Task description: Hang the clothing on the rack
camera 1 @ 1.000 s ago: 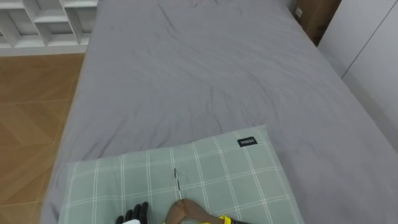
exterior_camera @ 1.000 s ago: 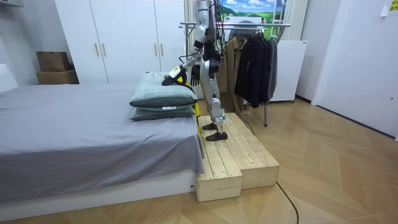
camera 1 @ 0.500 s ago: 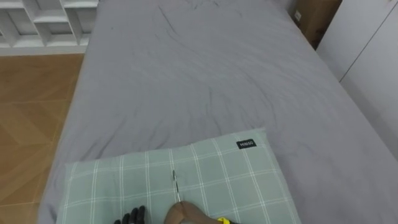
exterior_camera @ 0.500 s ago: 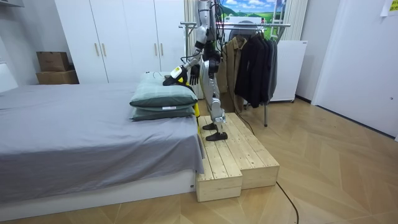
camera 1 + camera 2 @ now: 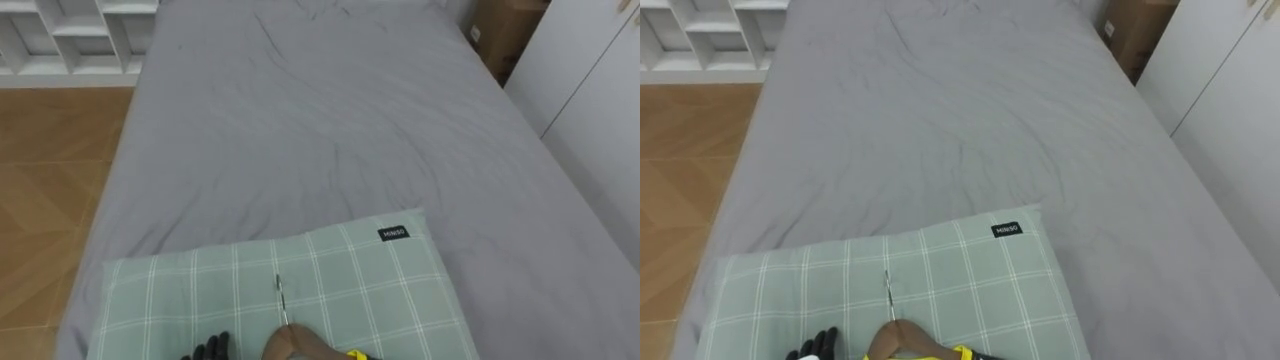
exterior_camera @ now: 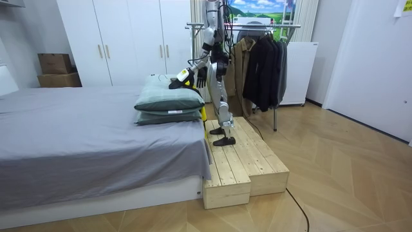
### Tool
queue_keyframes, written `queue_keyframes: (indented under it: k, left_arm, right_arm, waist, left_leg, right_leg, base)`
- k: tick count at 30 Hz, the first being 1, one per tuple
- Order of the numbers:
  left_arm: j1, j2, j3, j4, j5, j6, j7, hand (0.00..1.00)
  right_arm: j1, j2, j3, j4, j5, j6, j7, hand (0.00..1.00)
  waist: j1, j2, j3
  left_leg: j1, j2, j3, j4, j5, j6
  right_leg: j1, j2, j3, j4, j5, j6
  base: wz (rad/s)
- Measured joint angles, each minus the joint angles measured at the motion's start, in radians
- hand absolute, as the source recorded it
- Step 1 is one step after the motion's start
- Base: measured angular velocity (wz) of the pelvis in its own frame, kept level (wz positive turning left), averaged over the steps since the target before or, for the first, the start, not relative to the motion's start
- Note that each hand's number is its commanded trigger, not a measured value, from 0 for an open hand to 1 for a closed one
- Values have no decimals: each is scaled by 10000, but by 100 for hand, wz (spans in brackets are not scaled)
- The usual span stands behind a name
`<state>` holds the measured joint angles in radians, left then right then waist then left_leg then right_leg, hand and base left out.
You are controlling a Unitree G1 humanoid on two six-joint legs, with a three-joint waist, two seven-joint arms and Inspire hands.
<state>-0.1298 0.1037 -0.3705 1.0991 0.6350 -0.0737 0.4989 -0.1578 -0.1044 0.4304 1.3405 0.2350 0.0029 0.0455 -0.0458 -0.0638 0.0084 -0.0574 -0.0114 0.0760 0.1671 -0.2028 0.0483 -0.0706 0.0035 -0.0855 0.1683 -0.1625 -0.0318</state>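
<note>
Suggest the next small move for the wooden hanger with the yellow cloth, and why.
Probably begin turning toward the metal clothes rack: the wooden hanger with yellow cloth is over the green checked pillow, beside the left hand, and the rack stands behind the robot.

Your hanger (image 5: 297,346): brown wood, neck just showing at eye view's bottom edge, over near edge of green checked pillow (image 5: 350,280). Metal hook (image 5: 281,300) shows as thin line, running from neck across pillow top toward far end of bed (image 5: 330,120). Yellow garment (image 5: 358,354) on hanger, sliver visible right of neck. Your room view: clothes rack (image 6: 257,26) beyond bed's pillow end, dark coats (image 6: 261,64) hanging on rail.
</note>
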Motion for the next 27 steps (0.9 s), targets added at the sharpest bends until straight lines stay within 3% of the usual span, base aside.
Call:
queue_keyframes:
  k: [1, 7, 13, 15, 19, 27]
  left_arm:
    - [0, 0, 0, 0, 0, -2, 0, 100]
    - [-83, 9, 121, 1, 0, -4, 319, 100]
    - [-278, 218, 138, 9, 4, 0, 630, 100]
    - [-279, 219, 145, 7, 3, 14, 671, 100]
    - [-302, 210, 148, 14, 2, 31, 671, 100]
    - [-262, 163, 123, 271, 15, 63, 778, 100]
  right_arm:
    - [0, 1, 0, 0, 0, 0, 0, 0]
    - [-2, 2, -1, -9, -13, 0, 0, 0]
    - [-5, 2, 1, -19, -12, 0, -23, 0]
    - [-12, 2, 1, -23, -12, -2, -26, 0]
    - [-12, 3, 3, -29, -8, -2, -47, 0]
    - [-19, 2, 0, -30, -10, -5, -123, 0]
  waist:
    - [0, 0, 0]
    - [8, -4, 4]
    - [26, 14, 12]
    - [27, 23, 75]
    - [24, 44, 89]
    - [31, 106, 42]
  left_leg:
    - [0, 0, 0, 0, 0, 0]
    - [-1, -1, -2, -4, 0, 0]
    - [34, -4, -1, -10, 0, 0]
    - [110, -6, 0, -28, 0, 0]
    - [72, -12, 0, -25, 0, 0]
    - [174, -6, -7, -30, 0, 0]
  right_leg:
    - [0, -1, 0, -1, 0, 0]
    - [1, -13, -6, -2, 0, 0]
    - [49, -8, -4, -2, 0, 0]
    - [137, -9, -10, -22, 0, 0]
    - [132, 7, -32, -31, -1, 1]
    - [170, -11, -34, -24, -1, 1]
  base:
    - [0]
    - [0]
    - [0]
    - [0]
    - [0]
    - [0]
